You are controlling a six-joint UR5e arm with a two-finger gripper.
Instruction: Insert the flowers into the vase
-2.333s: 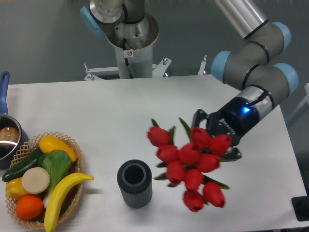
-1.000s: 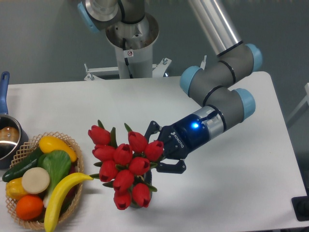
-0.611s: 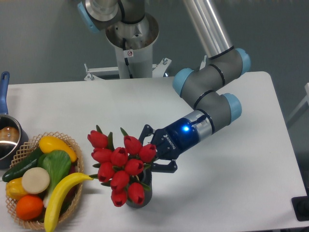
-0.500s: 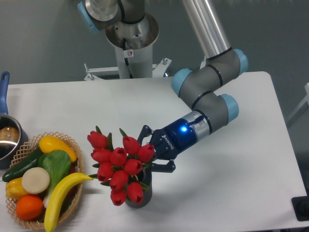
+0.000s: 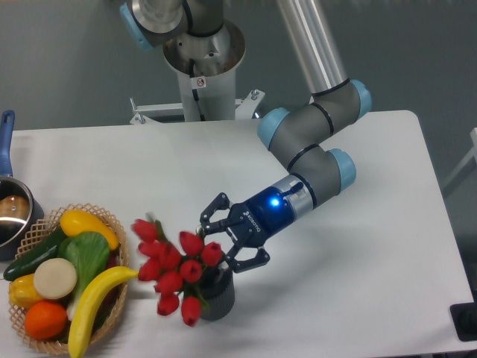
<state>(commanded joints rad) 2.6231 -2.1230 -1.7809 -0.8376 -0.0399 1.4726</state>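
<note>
The vase (image 5: 218, 295) stands upright near the front edge of the table (image 5: 373, 298), left of centre. Only its dark ribbed right side and base show; the flowers cover its mouth.

The flowers (image 5: 173, 268) sit at the vase mouth and lean out to the left. The red heads hang over the left rim of the vase and spread toward the basket (image 5: 112, 224). The leftmost heads lie just beside the basket's right edge. The bunch appears slightly blurred. Whether the stems reach the bottom of the vase cannot be told.

The basket rests on the table at front left. It holds a banana (image 5: 93, 298), an orange (image 5: 43, 319), a green leafy vegetable (image 5: 88, 250), a yellow pepper (image 5: 82, 222), a dark cucumber (image 5: 33, 257) and a round pale item (image 5: 54, 277). The banana tip points toward the flowers.

The gripper (image 5: 222, 240) is just above and behind the vase, pointing left and roughly level. Its fingers (image 5: 212, 210) are spread wide. One finger lies above the bunch and the other to the right of the vase mouth. The fingers do not clamp the flowers. Whether they touch any head cannot be told. A blue light glows on the wrist (image 5: 274, 203).

The arm (image 5: 313, 142) runs up and to the right from the gripper, then out of the top edge.

A pot (image 5: 11, 205) with a blue handle sits at the far left edge of the table. The robot base (image 5: 201, 52) stands behind the rear edge.
</note>
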